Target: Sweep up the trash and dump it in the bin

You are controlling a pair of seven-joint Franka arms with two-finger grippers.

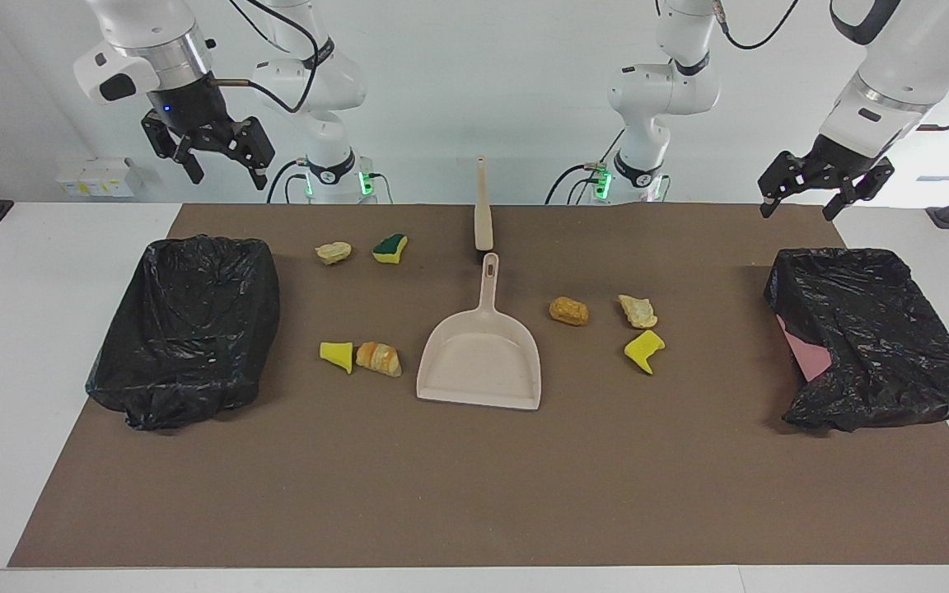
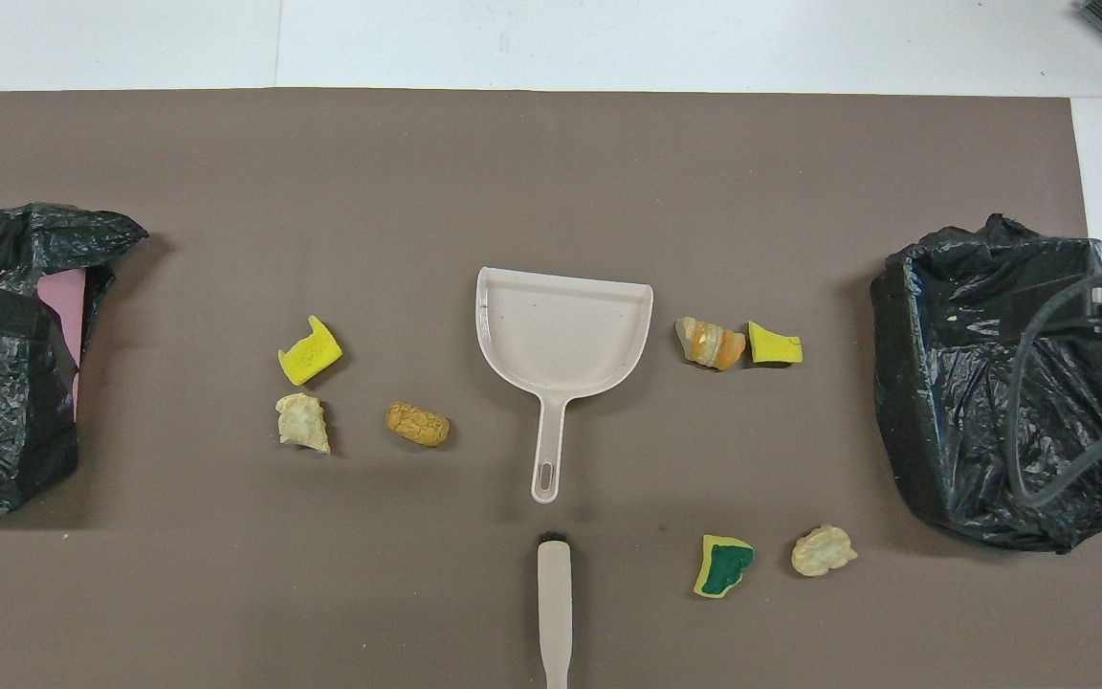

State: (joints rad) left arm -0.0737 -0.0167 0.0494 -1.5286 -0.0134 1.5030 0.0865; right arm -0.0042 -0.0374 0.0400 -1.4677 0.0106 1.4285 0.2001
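- The left gripper hung in the air over the mat's corner next to the bin at the left arm's end, its jaws released and holding nothing.
- The right gripper hung high near the other bin, at the right arm's end of the tabletop, also with jaws released and empty.
- A brush lay nearest to the robots on the brown mat, in the middle, its handle pointing toward them.
- Beside it, toward the right arm's end, lay a green-topped sponge and a pale lump, near each other but apart.
- The dustpan lay just farther out than the brush, handle toward the robots, not touching it.
- Toward the left arm's end from the dustpan lay a brown lump and a pale crust, apart from each other.
- A yellow sponge lay just farther than the pale crust.
- Toward the right arm's end from the dustpan lay a croissant with a yellow wedge touching it or nearly so.
- Both bins were lined with black bags; a pink wall showed at the one at the left arm's end.
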